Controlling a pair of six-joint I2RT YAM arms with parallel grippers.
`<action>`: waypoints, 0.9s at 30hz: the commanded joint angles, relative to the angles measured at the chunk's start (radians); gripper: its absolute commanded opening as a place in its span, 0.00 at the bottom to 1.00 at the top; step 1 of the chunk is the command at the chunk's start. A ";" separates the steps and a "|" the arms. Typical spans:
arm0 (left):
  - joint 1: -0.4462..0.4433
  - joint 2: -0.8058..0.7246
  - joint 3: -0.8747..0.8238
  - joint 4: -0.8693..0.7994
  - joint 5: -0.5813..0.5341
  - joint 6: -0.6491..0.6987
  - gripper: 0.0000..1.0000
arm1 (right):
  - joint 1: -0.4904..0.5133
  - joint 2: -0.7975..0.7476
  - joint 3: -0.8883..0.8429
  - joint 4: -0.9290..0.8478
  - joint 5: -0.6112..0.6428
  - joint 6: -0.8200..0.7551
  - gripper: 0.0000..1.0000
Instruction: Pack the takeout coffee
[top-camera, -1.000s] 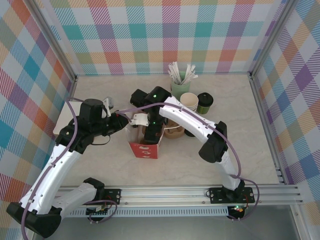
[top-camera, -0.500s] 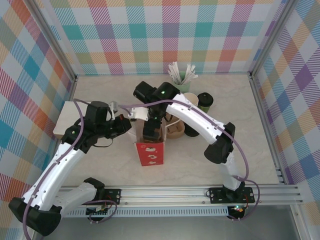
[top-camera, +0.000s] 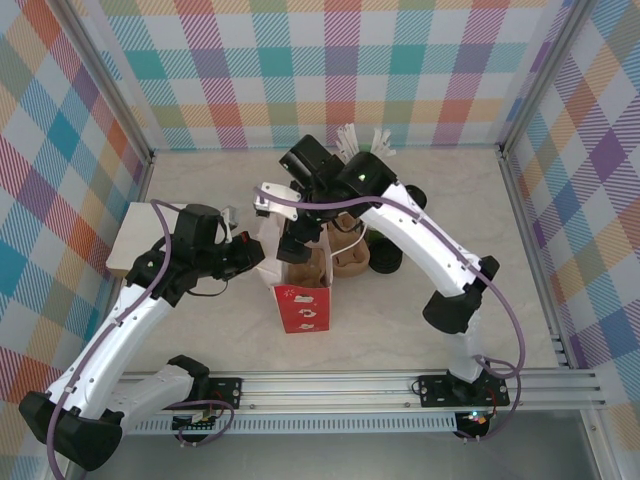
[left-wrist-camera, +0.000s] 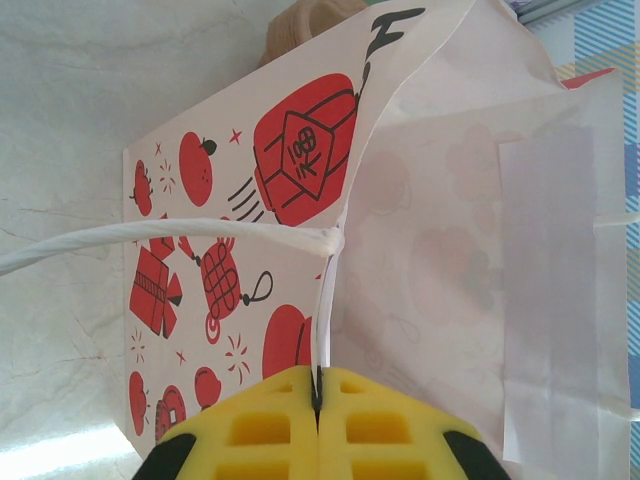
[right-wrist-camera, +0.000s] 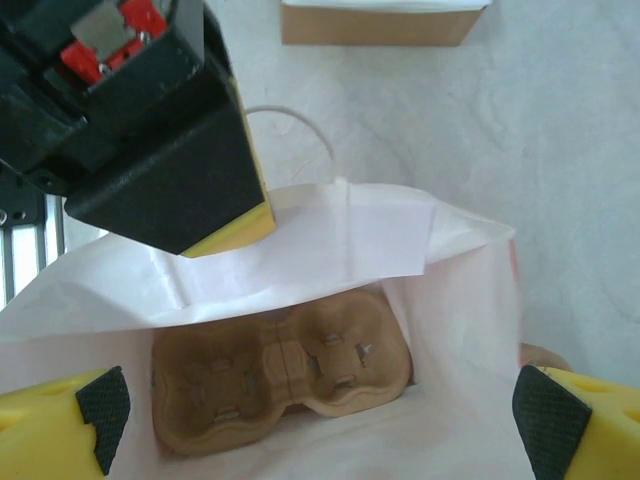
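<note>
The coffee stands at the back of the counter, mostly hidden behind the right arm, so only the edge of its black lid shows. It is well apart from both sets of jaws and not yet packed. Nearer the front stands the bag, white with red prints, upright and open at the top. In the right wrist view a brown carrier lies flat on the bag's floor, its wells empty. The left jaws are shut tight on the bag's rim, the yellow pads pinching the paper edge just below where the handle is fixed, which holds the mouth open. The right jaws hang over that mouth, spread as wide as they go, with nothing between them. What looks like a second carrier sits on the counter just beside the bag. The step in hand seems to be the gap between readying the bag and fetching the drink. As I judge it, the next move calls for the right arm to reach to the rear, close on the cup's wall below the lid, carry it upright and lower it into a well, with the left jaws letting go of the rim first.
</note>
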 joint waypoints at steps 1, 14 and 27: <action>-0.007 -0.001 0.011 -0.024 0.032 -0.007 0.00 | -0.005 -0.085 0.033 0.050 0.037 0.070 1.00; -0.007 0.023 0.155 -0.076 0.020 0.020 0.61 | -0.055 -0.370 -0.269 0.214 0.266 0.398 1.00; -0.006 0.033 0.353 -0.190 -0.088 0.169 0.82 | -0.182 -0.896 -0.967 0.490 0.325 0.700 1.00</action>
